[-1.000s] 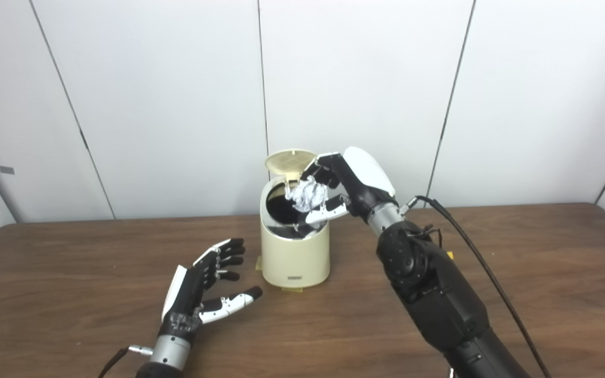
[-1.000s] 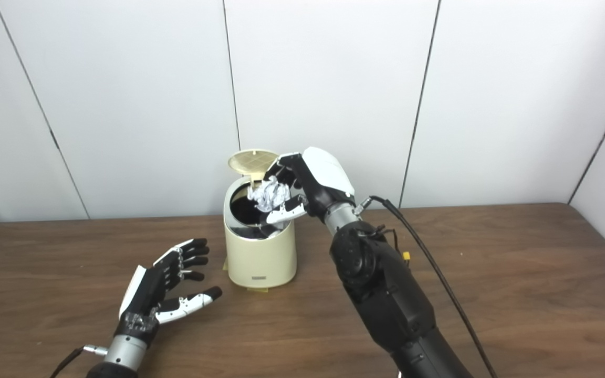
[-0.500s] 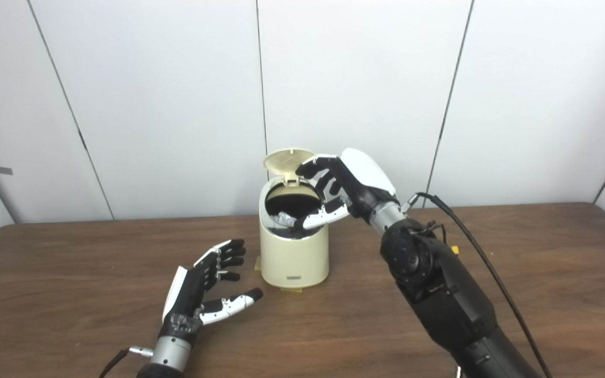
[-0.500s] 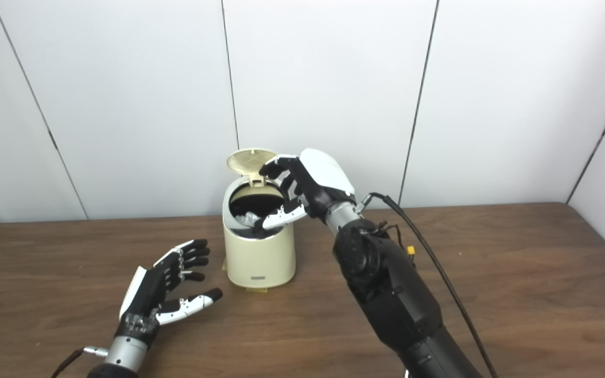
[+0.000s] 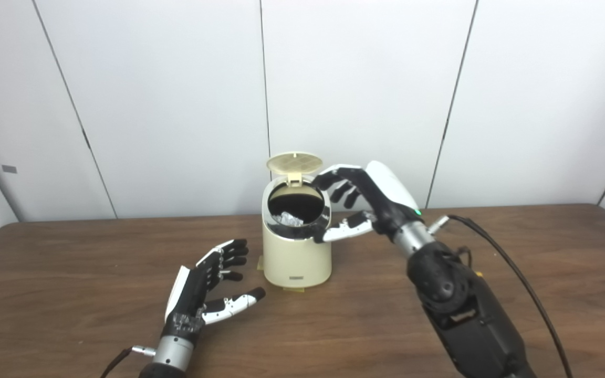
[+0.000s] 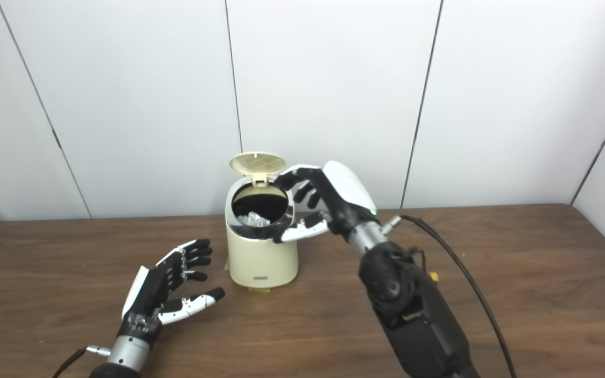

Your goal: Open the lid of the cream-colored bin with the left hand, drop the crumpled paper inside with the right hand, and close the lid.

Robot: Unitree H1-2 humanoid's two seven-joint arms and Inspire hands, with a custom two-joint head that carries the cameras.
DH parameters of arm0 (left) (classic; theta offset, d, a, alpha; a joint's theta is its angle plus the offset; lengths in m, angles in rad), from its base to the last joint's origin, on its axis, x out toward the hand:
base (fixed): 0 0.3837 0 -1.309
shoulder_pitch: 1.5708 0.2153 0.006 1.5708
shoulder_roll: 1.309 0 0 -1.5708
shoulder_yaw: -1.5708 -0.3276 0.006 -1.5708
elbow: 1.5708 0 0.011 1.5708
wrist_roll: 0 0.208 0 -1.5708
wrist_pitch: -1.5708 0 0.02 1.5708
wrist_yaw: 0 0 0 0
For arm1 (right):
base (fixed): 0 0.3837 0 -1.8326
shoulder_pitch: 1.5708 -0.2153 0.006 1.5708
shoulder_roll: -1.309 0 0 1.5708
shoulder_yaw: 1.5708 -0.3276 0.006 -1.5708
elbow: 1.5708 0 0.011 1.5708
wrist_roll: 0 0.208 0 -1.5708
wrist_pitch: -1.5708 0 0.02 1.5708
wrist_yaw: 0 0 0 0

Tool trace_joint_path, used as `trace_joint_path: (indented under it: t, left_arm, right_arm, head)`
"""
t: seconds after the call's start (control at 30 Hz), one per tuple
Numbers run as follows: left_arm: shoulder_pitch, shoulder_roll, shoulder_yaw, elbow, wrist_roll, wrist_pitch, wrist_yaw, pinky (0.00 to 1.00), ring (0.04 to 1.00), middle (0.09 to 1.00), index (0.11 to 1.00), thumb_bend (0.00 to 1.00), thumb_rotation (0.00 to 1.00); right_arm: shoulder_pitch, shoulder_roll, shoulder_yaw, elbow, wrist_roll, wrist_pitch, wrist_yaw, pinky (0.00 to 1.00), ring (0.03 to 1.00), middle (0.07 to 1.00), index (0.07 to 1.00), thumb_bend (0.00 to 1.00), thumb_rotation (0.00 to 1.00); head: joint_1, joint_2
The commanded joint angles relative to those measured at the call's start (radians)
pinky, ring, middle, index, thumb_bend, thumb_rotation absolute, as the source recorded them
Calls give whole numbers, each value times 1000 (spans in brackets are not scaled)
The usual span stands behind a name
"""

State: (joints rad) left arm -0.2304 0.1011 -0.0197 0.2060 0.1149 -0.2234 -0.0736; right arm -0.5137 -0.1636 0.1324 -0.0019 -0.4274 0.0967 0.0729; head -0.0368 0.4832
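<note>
Spreading empty fingers (image 5: 334,178) just beside the rim, the right hand (image 5: 368,202) hovers at the cream-colored bin (image 5: 296,252), whose lid (image 5: 294,162) stands raised with the crumpled paper (image 5: 288,218) inside, while the left hand (image 5: 202,294) hovers open-fingered, holding nothing, low over the table (image 5: 71,294) near the bin.

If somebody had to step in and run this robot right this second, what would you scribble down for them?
Left hand: open, empty, low over the table left of the bin, not touching it.
Right hand: open, empty, beside the bin's rim on its right.
Cream-colored bin: upright mid-table, lid tipped up and open.
Crumpled paper: inside the bin.
Done: lid opened, paper dropped in.
Left: close the lid.
</note>
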Motion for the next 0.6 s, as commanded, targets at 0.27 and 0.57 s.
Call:
trace_joint_path:
  t: [0.27, 0.57]
  left_arm:
    - [7, -9, -1, 13, -16, -24, 12, 670, 772, 795, 831, 723, 51]
    - [8, -6, 0, 10, -20, -22, 9, 663, 770, 796, 831, 722, 50]
  right_arm:
    - [92, -9, -120, -17, 235, -184, -28, 439, 537, 701, 724, 867, 80]
    - [176, -37, -115, 57, 254, -249, -21, 495, 603, 746, 746, 877, 154]
  head:
    - [8, 4]
    - [17, 9]
